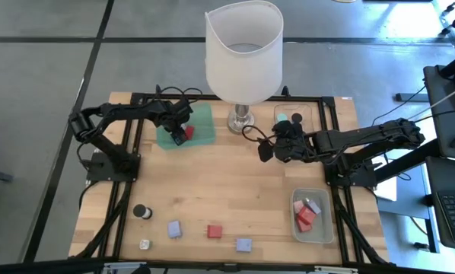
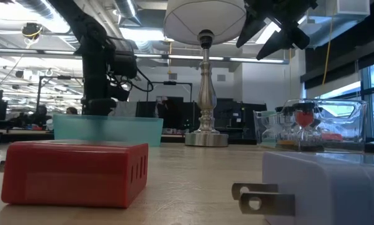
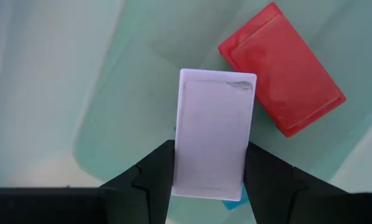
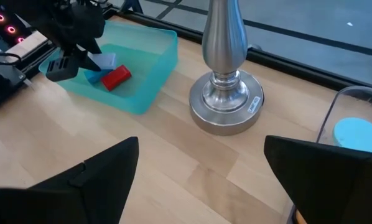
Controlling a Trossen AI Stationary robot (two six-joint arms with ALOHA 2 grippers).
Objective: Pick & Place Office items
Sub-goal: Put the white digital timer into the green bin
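your left gripper (image 3: 209, 177) is over the teal tray (image 1: 203, 129), fingers pinched on a lavender block (image 3: 214, 134), with a red block (image 3: 280, 68) lying just beside it in the tray. right gripper (image 4: 198, 168) hangs wide open, holding nothing, near the lamp base (image 4: 226, 112).

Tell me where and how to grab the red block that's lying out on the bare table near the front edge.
The red block lies flat on the wooden table, clear of the lavender blocks either side. Coming straight down from above looks best, with the fingers closing across its two longer opposite side faces; the low view shows those sides flat and upright, so they should seat squarely.
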